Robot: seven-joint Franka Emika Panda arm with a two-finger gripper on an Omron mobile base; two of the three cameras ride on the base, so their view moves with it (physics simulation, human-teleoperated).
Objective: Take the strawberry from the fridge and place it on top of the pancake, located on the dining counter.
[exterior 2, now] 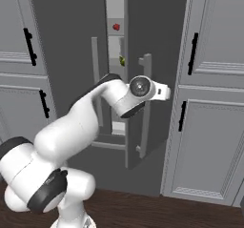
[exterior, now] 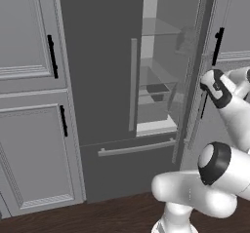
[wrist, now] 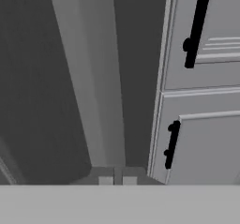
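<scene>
Red strawberry (exterior 2: 116,26) on upper fridge (exterior 2: 71,55) shelf, 12 o'clock of hand (exterior 2: 164,92). Hand pressed together, empty, beside door handle (exterior 2: 145,105). Door-opening step; next: swing door wider, then reach in.

We see a dark grey fridge (exterior: 97,81) with long silver handles (exterior: 132,83) and a pale grey inside, where a tiny red strawberry (exterior 2: 116,26) shows above a small green fruit (exterior 2: 122,60). Beside it we find light grey panelled cabinets (exterior: 29,105) bearing black handles (exterior: 52,56), over a dark brown wood-grained floor (exterior 2: 157,212). Our arm (exterior 2: 71,127) is white with dark joints, and the fingertips (wrist: 106,180) in the hand view are grey.
</scene>
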